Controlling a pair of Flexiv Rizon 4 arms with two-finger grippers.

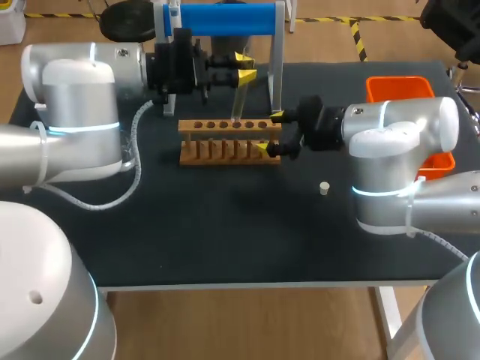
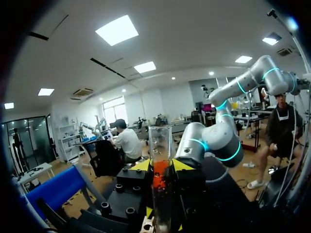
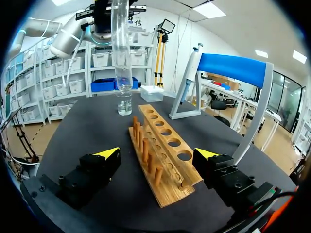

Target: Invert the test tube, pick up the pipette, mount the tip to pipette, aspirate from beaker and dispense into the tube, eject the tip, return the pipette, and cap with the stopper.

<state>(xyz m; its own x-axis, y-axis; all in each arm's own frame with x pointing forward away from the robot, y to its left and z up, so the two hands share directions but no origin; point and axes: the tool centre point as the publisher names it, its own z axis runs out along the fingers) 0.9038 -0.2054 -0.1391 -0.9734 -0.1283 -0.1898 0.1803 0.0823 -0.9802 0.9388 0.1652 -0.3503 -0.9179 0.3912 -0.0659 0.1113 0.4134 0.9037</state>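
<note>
My left gripper [image 1: 244,71] is shut on a clear test tube [image 1: 238,101], held upright with its round end down just above the wooden rack [image 1: 225,142]. In the left wrist view the tube [image 2: 160,160] stands between the two yellow tips of the gripper [image 2: 160,167], open end up. My right gripper [image 1: 270,133] stands open around the rack's right end. Its wrist view shows the rack [image 3: 163,150] between the spread fingers of the gripper [image 3: 158,154] and the raised tube [image 3: 120,48] beyond. A beaker [image 3: 124,103] holds clear liquid. The pipette [image 3: 189,73] hangs on its blue-topped stand [image 3: 233,65]. A small pale stopper [image 1: 324,187] lies on the table.
An orange bin [image 1: 401,88] sits at the back right behind my right arm. The blue stand [image 1: 225,19] rises behind the rack. A white box [image 3: 152,92] lies past the rack's far end.
</note>
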